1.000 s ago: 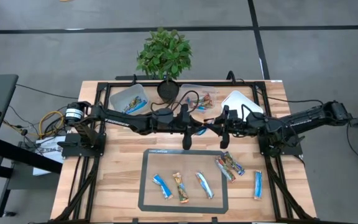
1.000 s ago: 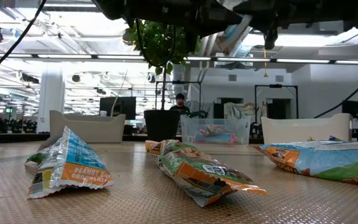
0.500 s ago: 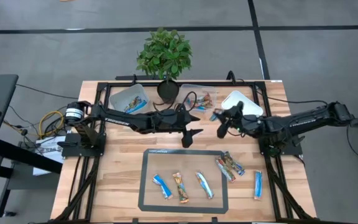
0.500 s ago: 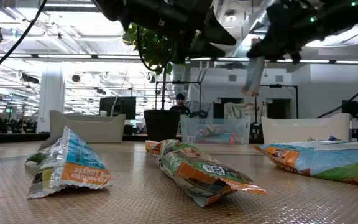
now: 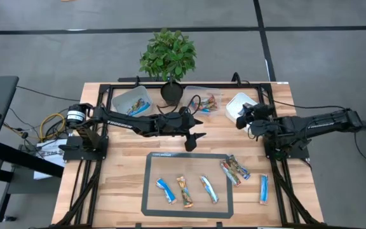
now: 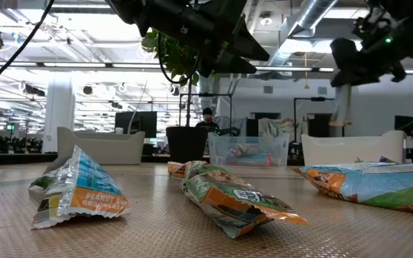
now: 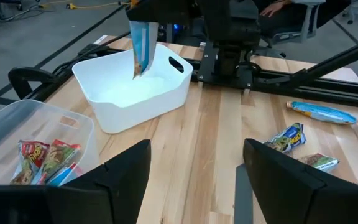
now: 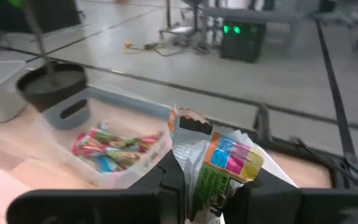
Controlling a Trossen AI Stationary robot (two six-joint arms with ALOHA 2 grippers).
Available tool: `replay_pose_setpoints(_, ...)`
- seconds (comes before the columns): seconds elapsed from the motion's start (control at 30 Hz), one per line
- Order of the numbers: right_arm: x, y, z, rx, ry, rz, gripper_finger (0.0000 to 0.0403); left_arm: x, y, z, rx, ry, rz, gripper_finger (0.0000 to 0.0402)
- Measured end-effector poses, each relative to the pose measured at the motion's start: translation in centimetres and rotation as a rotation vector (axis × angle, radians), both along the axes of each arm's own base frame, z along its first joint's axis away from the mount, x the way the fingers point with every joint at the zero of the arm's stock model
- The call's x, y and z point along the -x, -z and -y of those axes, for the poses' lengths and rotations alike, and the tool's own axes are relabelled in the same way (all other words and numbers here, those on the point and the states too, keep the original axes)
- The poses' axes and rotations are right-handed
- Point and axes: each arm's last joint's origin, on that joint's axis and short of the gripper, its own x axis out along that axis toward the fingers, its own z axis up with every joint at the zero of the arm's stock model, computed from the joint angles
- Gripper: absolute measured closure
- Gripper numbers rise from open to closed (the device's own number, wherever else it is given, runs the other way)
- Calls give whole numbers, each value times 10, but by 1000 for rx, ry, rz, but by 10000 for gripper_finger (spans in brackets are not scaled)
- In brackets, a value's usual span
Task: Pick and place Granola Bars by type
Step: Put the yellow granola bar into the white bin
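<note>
Above the white plastic tub (image 7: 132, 84), we see the right gripper (image 8: 207, 180) clamping a multicoloured wrapped granola bar (image 8: 219, 165); the left gripper (image 7: 194, 180) gapes empty nearby.

High view: overhead, straight down, whole light wooden slatted table (image 5: 126, 184). Low view: tabletop height, level, facing the room. Wrist views: close, looking forward. High and left wrist views share the white rectangular plastic bin (image 5: 234, 105) (image 7: 135, 93).
</note>
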Motion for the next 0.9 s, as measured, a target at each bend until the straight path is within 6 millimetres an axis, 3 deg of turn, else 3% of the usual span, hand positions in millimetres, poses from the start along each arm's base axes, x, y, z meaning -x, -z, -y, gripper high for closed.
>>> replay_pose_setpoints(0.27, 13, 10, 9, -58, 134, -27, 351, 0, 1, 0, -5, 1, -16, 155)
replay_pose_setpoints(0.6, 16, 12, 19, -90, 172, -93, 344, 2, 6, 0, -8, 2, -63, 155)
replay_pose_setpoints(0.73, 18, 14, 21, -114, 174, -114, 305, 2, 6, 0, -7, 2, -67, 155)
replay_pose_setpoints(0.9, 18, 15, 21, -158, 158, -117, 226, 2, 6, 0, -21, 8, -74, 155)
